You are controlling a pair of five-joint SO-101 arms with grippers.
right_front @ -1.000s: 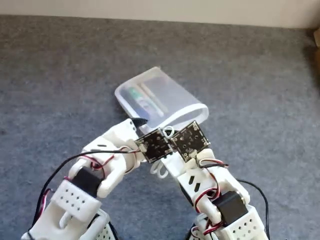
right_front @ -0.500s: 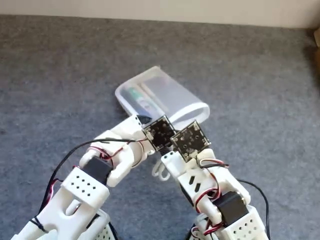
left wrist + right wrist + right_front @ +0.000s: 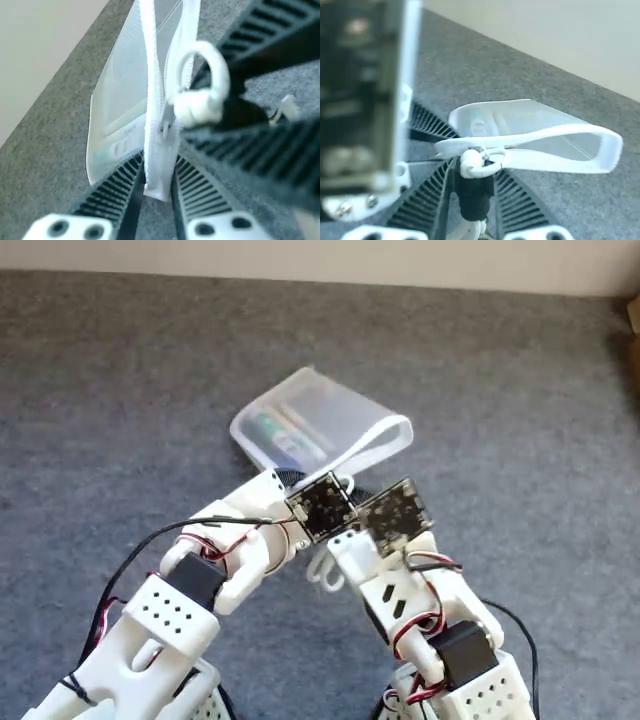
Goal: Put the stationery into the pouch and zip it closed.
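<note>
Right now the translucent white plastic pouch point(image 3: 320, 415) lies on the grey felt-like table top point(image 3: 520, 380), just beyond the 2 wrists. Its mouth is turned near and right and gapes along most of its length. The stationery point(image 3: 283, 435), a green-labelled piece and some pale sticks, sits inside toward the closed left end. The left gripper point(image 3: 156, 165) is pressed together on the end of the white zip tape point(image 3: 152, 125). The right gripper point(image 3: 476, 175) pinches the white ring zip pull point(image 3: 472, 165) at the near-left start of the track.

The likeliest failure is the tape slipping out of the left jaws, since they hold only a thin end. The whole pouch would then drag right with the pull instead of closing. The 2 grippers sit almost touching, so a skewed pull could knock them together or twist the track and jam the slider. The soft, bowed mouth may also buckle ahead of the slider.
</note>
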